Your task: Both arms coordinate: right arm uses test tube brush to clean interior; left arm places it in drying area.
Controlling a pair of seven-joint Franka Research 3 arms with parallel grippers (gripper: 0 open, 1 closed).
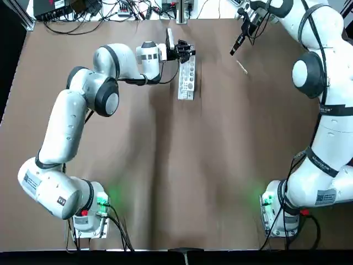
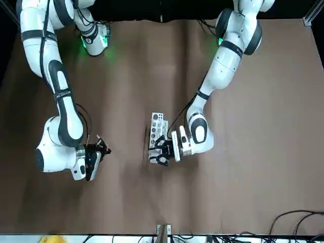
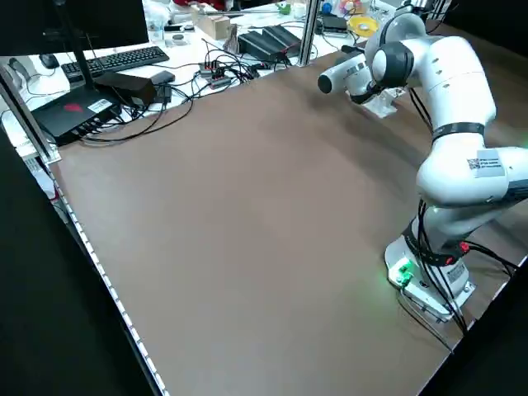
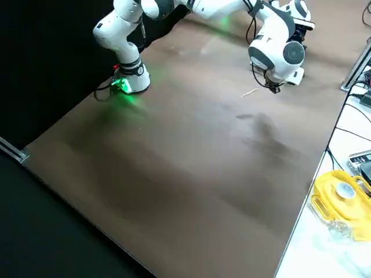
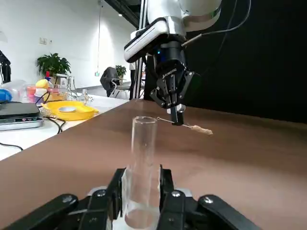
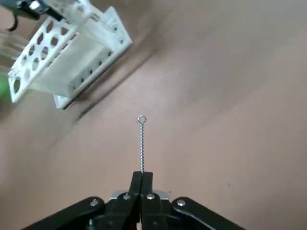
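A: Where is the test tube brush (image 6: 141, 143) being held?
B: It is being pinched by the right gripper (image 6: 142, 179) near the table's far edge (image 1: 209, 20).
A: And the tube?
B: The glass tube (image 5: 142, 170) is being clamped by the left gripper (image 5: 142, 191) at the white rack (image 1: 187, 79); open table is lying between them.

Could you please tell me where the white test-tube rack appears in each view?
Top: white plastic holed rack, upper centre.
Front: centre.
Left side: upper right, mostly behind the left arm.
Right side: cannot tell.
Left wrist: barely visible under clear glass tube.
Right wrist: upper left.
Landmark: left hand holding that tube at its end.
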